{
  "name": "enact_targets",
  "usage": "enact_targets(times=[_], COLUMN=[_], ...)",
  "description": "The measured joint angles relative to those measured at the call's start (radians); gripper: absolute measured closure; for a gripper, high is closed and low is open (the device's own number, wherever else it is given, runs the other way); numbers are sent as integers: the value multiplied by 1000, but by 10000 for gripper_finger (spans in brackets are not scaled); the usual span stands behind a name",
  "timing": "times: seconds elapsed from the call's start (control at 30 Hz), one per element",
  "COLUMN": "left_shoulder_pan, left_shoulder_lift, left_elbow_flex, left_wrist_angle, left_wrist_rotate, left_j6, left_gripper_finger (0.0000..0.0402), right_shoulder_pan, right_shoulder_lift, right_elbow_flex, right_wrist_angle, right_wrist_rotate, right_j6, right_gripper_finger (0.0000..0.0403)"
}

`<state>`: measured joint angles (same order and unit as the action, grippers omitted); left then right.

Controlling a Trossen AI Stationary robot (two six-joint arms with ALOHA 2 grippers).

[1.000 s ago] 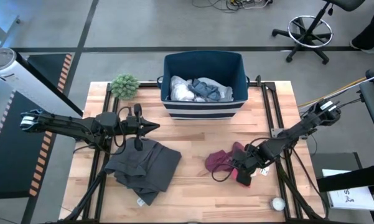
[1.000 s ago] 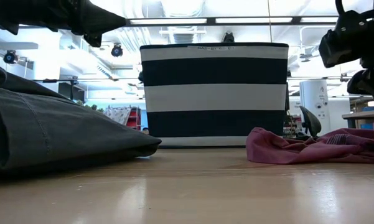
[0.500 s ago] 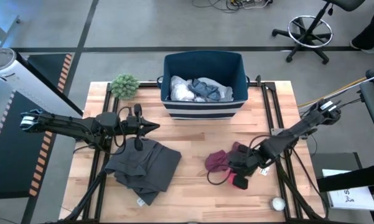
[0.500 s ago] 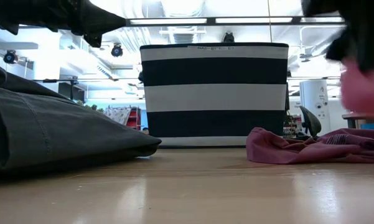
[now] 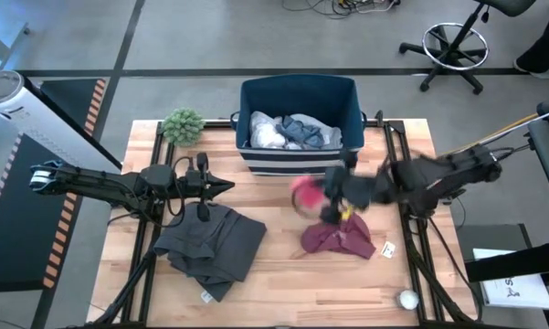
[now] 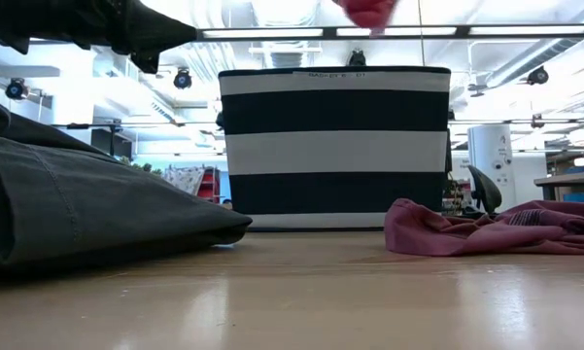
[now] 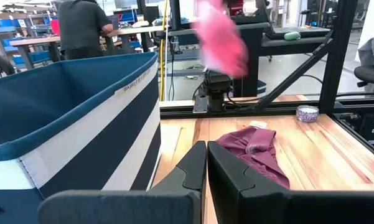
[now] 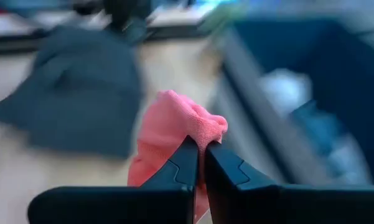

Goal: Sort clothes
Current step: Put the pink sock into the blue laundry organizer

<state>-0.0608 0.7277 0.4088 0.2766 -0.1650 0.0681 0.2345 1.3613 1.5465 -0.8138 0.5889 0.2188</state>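
My right gripper point(image 5: 327, 197) is shut on a small pink sock point(image 5: 303, 194), in the air in front of the navy striped bin point(image 5: 299, 155). The sock also shows in the right wrist view point(image 8: 174, 143) and at the top of the low view point(image 6: 367, 10). A maroon garment point(image 5: 336, 238) lies crumpled on the table below it. A dark grey garment point(image 5: 210, 245) lies flat at the near left. My left gripper point(image 5: 226, 185) is shut and empty, hovering above the far edge of the grey garment. White and blue clothes point(image 5: 292, 132) lie in the bin. My right gripper pinches a bunched end of the pink sock point(image 8: 202, 127) between its two fingertips point(image 8: 188, 158). The fingers come roughly level from the table's right. The sock is lifted clear of the table, and its free part hangs slack beside the fingers.
A green fuzzy ball plant point(image 5: 183, 125) stands at the far left corner. A small round tin point(image 5: 407, 298) and a white tag point(image 5: 387, 249) lie near the right front. People and desks show in the room beyond the table point(image 7: 81, 28).
My right gripper has risen from the maroon garment at the near right and swung fast toward the table's left and far edge, toward the bin. It carries the pink sock, now lifted clear. The maroon garment stays on the table, lying as before.
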Motion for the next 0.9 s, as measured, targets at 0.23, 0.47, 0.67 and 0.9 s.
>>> enact_targets(times=[0.23,0.47,0.67,0.9], left_shoulder_pan=[0,0,0,0], left_shoulder_lift=[0,0,0,0], left_elbow_flex=[0,0,0,0], left_wrist_angle=[-4,-9,-11,-37], left_wrist_rotate=[0,0,0,0], left_j6=[0,-4,-11,-26], left_gripper_finger=[402,402,402,402], right_shoulder_pan=[-288,-544,-638,-650], right_shoulder_lift=[0,2,2,2], right_elbow_flex=[120,114,91,91], right_wrist_angle=[151,184,180,182], right_wrist_rotate=[-35,-213,-253,-261], right_j6=[-283,-316,-285,-297], right_gripper_finger=[403,403,381,295])
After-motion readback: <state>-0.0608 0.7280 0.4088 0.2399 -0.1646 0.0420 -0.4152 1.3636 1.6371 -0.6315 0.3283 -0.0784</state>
